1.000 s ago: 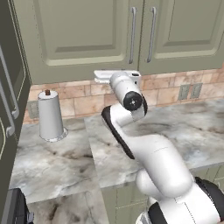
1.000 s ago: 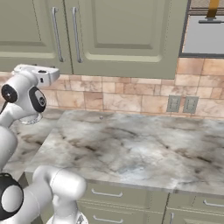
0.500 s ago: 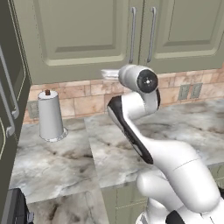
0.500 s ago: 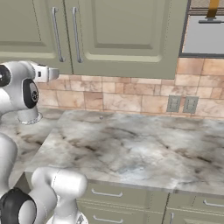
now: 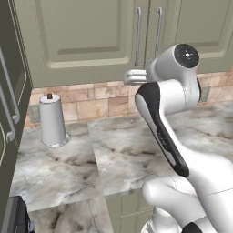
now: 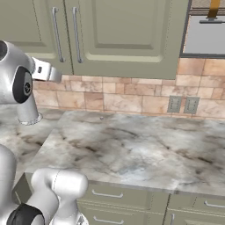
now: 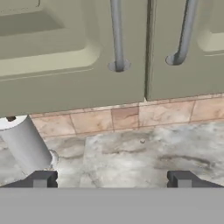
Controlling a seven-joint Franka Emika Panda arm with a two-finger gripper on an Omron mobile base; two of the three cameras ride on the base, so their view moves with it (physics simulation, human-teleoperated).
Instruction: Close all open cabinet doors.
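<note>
Cabinet doors (image 5: 86, 38) above the far counter (image 6: 132, 145) look shut, edges meeting flush in the hand view. Left of them, a pair of dark tall doors on the side wall seems to be shut too. The gripper (image 7: 111, 179) holds nothing, fingers spread wide, aimed at the backsplash.

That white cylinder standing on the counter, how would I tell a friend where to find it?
Start at the marbled grey countertop under the sage-green wall cabinet doors. Follow the tan brick backsplash toward its left end, near a dark tall unit. There stands an upright paper towel roll on a round base, with a small dark knob on top, the lone freestanding object there.
</note>
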